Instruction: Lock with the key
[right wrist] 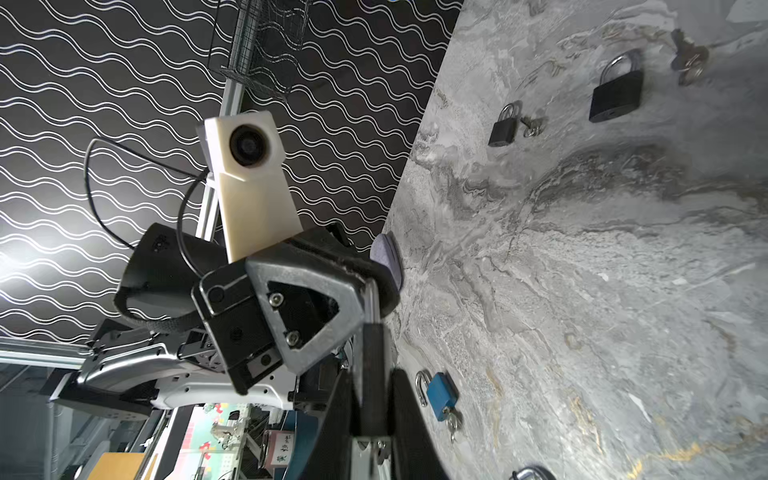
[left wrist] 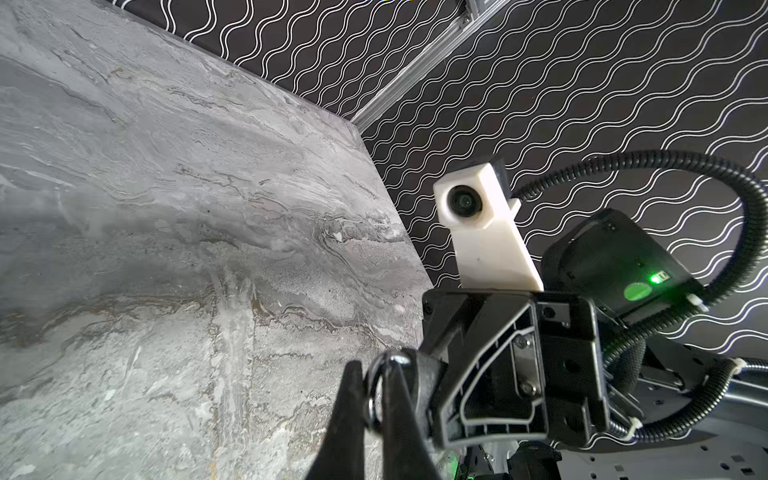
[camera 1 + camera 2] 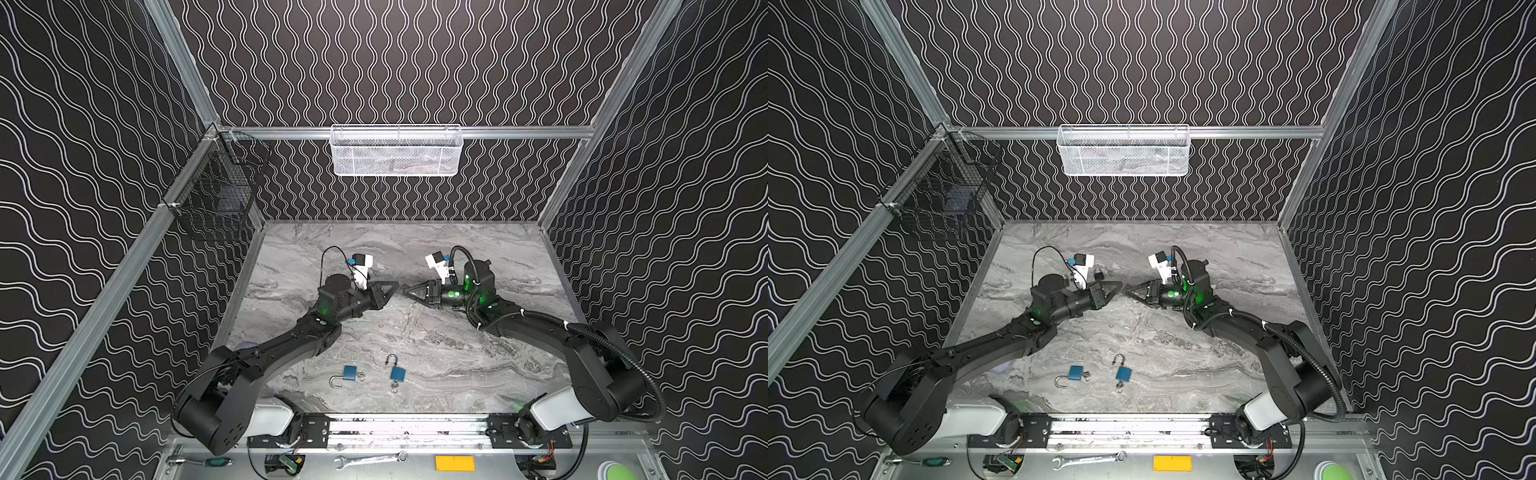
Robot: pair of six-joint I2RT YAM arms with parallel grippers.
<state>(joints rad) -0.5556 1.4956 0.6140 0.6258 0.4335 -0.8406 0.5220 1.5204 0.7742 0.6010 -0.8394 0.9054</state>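
Grey marbled tabletop [image 3: 457,257], boxed in by black walls with white wavy lines [image 3: 374,62]. Raised above its middle, tip to tip: left gripper [image 3: 395,285] and right gripper [image 3: 406,289]. Clamped between the left gripper's closed fingers [image 2: 348,415], in the left wrist view: a silver metal ring [image 2: 370,407]; no telling whether a key hangs on it. Pinched tight in the right gripper, edge-on in the right wrist view: a dark flat block [image 1: 373,374], with a thin bright strip [image 1: 370,299] running from it to the left gripper's tip; cannot tell if it is a padlock. Well apart from both, flat on the table near the front edge: two blue square padlocks [image 3: 350,372] [image 3: 397,373], both shackles open, key rings at their bases. Farther back, in the right wrist view: two black padlocks [image 1: 505,126] [image 1: 617,95], shackles shut, loose keys [image 1: 532,124] [image 1: 690,60] near each. On the back rail, a white mesh basket [image 3: 395,151]; on the left rail, a black wire basket [image 3: 216,187].
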